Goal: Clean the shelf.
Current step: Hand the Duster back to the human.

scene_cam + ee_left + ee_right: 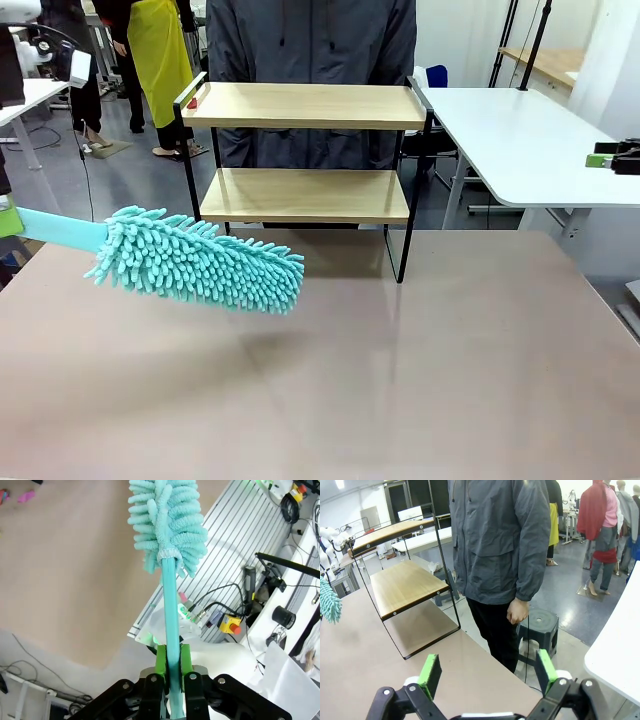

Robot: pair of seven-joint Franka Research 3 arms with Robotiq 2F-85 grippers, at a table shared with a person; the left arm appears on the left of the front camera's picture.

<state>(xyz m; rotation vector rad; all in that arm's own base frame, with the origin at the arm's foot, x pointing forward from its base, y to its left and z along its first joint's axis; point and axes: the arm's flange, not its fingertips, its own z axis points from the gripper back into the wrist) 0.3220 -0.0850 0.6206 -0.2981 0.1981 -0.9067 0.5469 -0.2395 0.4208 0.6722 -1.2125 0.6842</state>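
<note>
The shelf (305,106) stands at the table's far edge: two light wooden boards on a thin black frame, also seen from the side as the shelf (405,582) in the right wrist view. A teal fluffy duster (195,258) hovers above the table, left of the shelf's lower board, its head pointing right. In the left wrist view my left gripper (173,672) is shut on the duster's teal handle (171,615), green pads on both sides. My right gripper (485,672) is open with nothing between its fingers, off the table's far right corner.
A person in a grey jacket (310,40) stands right behind the shelf, a hand (517,612) hanging down. A white table (520,140) lies at the far right. A small red thing (192,102) sits at the top board's left end. The brown table (400,380) spreads in front.
</note>
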